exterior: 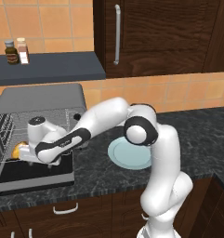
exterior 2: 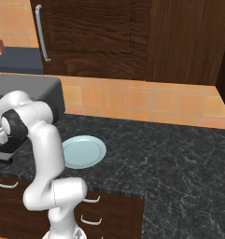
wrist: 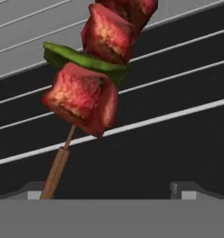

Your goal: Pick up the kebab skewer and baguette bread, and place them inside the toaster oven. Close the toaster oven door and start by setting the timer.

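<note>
Start with the toaster oven (exterior: 43, 100): in your left base view it sits at about nine o'clock, and its door (exterior: 34, 175) lies dropped flat toward you, so closing it and setting the timer are, by my reading, both still ahead of you. The pale-blue plate (exterior: 127, 155) near the centre of that view, just right of the oven, carries nothing, which suggests both foods have left it.

The arm reaches over the lowered door into the oven mouth. At the left end of the rack, around nine o'clock from the wrist, you can see the baguette bread (exterior: 18, 149), a golden lump resting inside the cavity.

In the hand view the kebab skewer (wrist: 92, 79) lies across the wire rack (wrist: 178, 111), running from six-thirty up to twelve o'clock, meat chunks and a green slice strung on it, its wooden end by the left fingertip. The gripper (wrist: 111, 193) stands wide open with nothing clamped; the skewer appears released on the rack.

So you likely have both items in place. What remains is to back the hand out, lift the door shut and turn the timer knob.
</note>
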Robot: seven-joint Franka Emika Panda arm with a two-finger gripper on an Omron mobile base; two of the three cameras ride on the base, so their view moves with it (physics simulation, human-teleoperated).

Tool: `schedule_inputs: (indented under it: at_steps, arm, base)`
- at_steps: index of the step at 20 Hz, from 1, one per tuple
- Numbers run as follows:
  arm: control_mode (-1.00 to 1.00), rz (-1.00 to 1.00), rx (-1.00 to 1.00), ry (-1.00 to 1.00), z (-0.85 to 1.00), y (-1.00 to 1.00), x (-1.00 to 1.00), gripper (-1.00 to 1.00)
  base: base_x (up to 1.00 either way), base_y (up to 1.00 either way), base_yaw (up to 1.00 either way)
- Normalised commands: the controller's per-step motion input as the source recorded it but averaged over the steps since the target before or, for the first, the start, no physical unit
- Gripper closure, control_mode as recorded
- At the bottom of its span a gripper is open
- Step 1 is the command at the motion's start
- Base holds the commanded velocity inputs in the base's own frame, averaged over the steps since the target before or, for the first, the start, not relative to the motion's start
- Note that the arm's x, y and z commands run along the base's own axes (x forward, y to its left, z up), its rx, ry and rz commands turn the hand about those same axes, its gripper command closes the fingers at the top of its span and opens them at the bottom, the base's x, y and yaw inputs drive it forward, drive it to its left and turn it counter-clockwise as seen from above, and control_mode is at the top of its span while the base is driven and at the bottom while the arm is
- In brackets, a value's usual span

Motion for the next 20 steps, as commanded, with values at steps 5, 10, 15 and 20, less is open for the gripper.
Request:
schedule_inputs:
  at_steps: [5,10,15,20]
  arm:
    - [-1.0,-0.06,-0.05,0.0,-0.2,-0.17,0.48,-1.0]
    - [-1.0,-0.06,0.0,0.0,-0.1,-0.28,0.42,-1.0]
    - [-1.0,-0.08,0.0,0.0,-0.01,-0.36,0.51,-1.0]
    - [-1.0,-0.07,0.0,-0.04,0.0,-0.2,0.3,-1.0]
  base:
    - [0.0,0.0,0.0]
    - [0.0,0.0,0.0]
    - [0.0,0.0,0.0]
    - [0.0,0.0,0.0]
